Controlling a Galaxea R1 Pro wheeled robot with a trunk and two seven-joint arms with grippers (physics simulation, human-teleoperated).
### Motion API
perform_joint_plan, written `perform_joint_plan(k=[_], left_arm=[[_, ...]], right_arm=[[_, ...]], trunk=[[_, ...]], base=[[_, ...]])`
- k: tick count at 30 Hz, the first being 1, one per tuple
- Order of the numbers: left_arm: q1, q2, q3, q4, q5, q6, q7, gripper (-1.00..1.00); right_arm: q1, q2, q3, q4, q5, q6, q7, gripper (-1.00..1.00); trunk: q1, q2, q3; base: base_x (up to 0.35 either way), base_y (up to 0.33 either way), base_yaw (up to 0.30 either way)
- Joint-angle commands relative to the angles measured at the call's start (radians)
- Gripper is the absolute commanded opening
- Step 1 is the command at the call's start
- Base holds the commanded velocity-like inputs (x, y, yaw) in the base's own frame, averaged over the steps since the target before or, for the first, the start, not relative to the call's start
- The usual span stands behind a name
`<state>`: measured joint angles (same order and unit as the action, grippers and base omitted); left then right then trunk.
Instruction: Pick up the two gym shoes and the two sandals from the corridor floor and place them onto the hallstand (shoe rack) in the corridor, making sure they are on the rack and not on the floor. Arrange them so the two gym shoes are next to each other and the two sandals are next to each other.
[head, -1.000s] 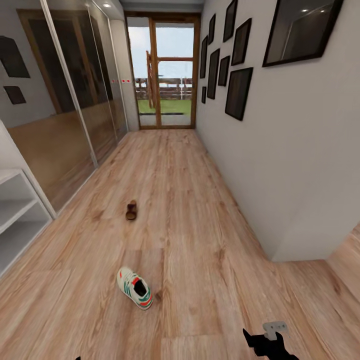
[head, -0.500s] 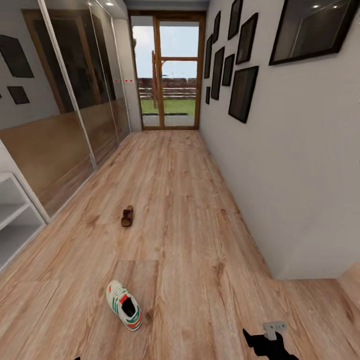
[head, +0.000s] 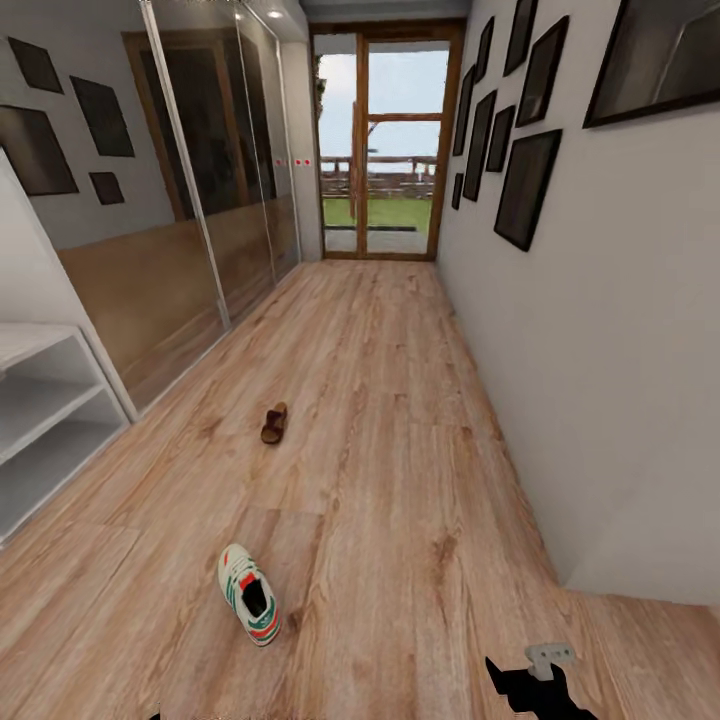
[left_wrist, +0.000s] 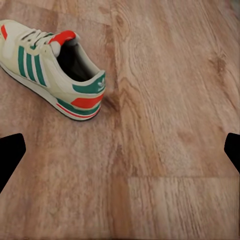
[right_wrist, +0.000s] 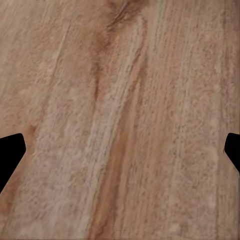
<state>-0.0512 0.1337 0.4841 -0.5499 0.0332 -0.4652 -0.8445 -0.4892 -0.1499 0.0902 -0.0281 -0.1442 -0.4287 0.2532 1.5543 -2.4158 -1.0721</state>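
Both grippers spread wide and empty, so close the base on the gym shoe (head: 249, 608), left gripper (left_wrist: 120, 150) straddling its heel, sandal (head: 274, 423) later.

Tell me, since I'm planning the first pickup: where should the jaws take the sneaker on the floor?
Probably across the heel collar of the sneaker, coming from above. It lies upright on its sole on the floor, its opening facing up, so one jaw could go inside and one outside the heel.
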Motion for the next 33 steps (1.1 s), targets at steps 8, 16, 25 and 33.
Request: perform_joint_plan(k=[8, 16, 25, 33], left_arm=[[-0.001, 0.0, 0.004, 0.001, 0.004, 0.0, -0.008, 1.0], [-0.001, 0.0, 0.009, 0.001, 0.004, 0.001, -0.008, 1.0], [-0.001, 0.0, 0.043, 0.001, 0.002, 0.0, -0.008, 1.0], [-0.001, 0.0, 0.045, 0.001, 0.002, 0.0, -0.008, 1.0]], right_arm=[[0.0, 0.0, 0.008, 0.0, -0.011, -0.002, 0.004, 1.0], [0.0, 0.0, 0.009, 0.0, -0.01, -0.002, 0.003, 1.0], [0.0, -0.001, 0.011, 0.002, -0.005, -0.004, 0.009, 1.0], [0.0, -0.002, 0.012, 0.002, 0.004, -0.004, 0.01, 1.0]], trunk=[[0.0, 0.0, -0.001], [0.0, 0.0, -0.001], [0.0, 0.0, -0.001], [0.0, 0.0, -0.001]], base=[[0.0, -0.273, 0.277], [0.0, -0.273, 0.277], [0.0, -0.273, 0.277], [0.005, -0.273, 0.135]])
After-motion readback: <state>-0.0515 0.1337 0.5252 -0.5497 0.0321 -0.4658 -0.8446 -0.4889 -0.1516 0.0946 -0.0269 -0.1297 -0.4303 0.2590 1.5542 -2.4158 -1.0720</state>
